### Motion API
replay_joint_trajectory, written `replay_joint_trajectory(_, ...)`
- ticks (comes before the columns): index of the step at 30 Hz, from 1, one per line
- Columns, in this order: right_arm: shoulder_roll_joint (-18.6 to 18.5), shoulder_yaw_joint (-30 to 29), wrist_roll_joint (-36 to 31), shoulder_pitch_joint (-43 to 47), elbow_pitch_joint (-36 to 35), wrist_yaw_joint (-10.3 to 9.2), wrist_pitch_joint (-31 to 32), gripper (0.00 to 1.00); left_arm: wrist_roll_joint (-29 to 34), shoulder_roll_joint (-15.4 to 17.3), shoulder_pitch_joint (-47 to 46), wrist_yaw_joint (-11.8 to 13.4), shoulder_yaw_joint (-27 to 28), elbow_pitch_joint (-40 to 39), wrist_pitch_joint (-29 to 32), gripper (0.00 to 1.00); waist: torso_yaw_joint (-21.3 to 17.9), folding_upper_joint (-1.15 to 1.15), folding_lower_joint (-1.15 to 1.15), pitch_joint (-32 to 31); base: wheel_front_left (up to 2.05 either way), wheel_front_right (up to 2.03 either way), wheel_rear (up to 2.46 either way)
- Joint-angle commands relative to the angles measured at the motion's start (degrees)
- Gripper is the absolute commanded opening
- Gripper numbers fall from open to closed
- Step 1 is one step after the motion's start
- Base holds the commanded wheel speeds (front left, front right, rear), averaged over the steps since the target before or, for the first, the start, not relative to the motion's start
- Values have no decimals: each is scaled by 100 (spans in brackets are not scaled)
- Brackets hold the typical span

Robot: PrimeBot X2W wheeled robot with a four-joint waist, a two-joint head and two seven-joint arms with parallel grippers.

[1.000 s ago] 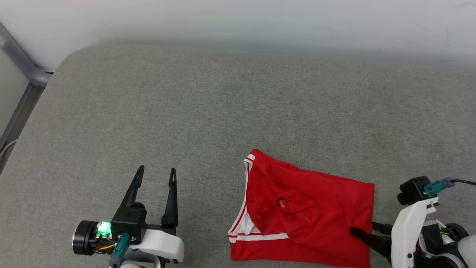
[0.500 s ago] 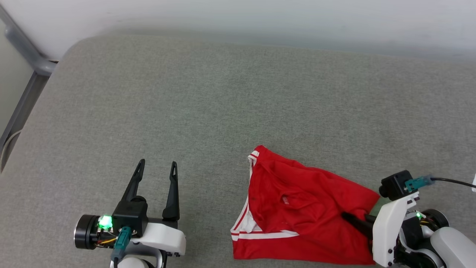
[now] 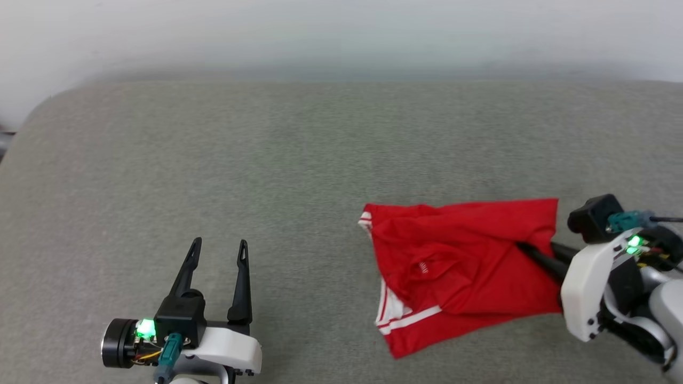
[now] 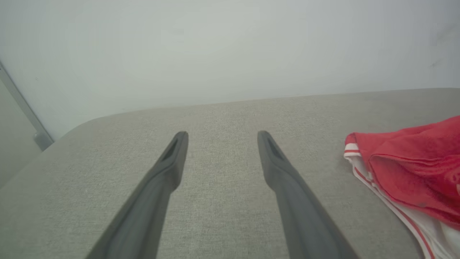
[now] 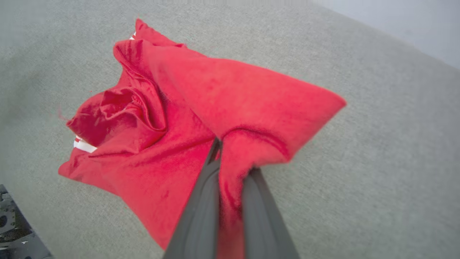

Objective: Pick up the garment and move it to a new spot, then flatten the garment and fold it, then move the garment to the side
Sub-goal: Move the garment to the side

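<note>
Lower right, the right gripper (image 3: 525,249) pinches the shirt (image 3: 459,256), seemingly limp and light, by its edge, a sound hold; lower left, the left gripper (image 3: 220,243) has its fingers apart.

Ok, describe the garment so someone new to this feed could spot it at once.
Start from the wide grey cushioned surface below the pale wall. Toward its right side lies the garment, crumpled, its edge pinched in the right tool. It is bright red cloth with white striped trim against plain grey.
</note>
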Motion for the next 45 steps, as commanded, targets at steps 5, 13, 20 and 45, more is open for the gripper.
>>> replay_joint_trajectory(5, -471, 1, -296, -299, -345, -7, 5, 0, 30, -36, 79, 56, 12, -93, -12, 100, -622, 0, 0, 82, 0, 0, 0)
replay_joint_trajectory(13, -1019, -359, -318, -536, -592, -8, 165, 0, 69, 16, -151, 13, 53, -200, -12, 100, -1081, 0, 0, 461, 0, 0, 0)
replay_joint_trajectory(20, -1453, -774, -455, -702, -335, -8, 239, 0, 128, 68, -380, -30, 27, -319, -12, 100, -1084, 0, 0, 896, 0, 0, 0)
replay_joint_trajectory(45, -1691, -2146, -1280, -1628, 2505, -8, 282, 0, 193, 50, -1038, 3, -121, -538, -12, 100, -530, 0, 0, 1865, 0, 0, 0)
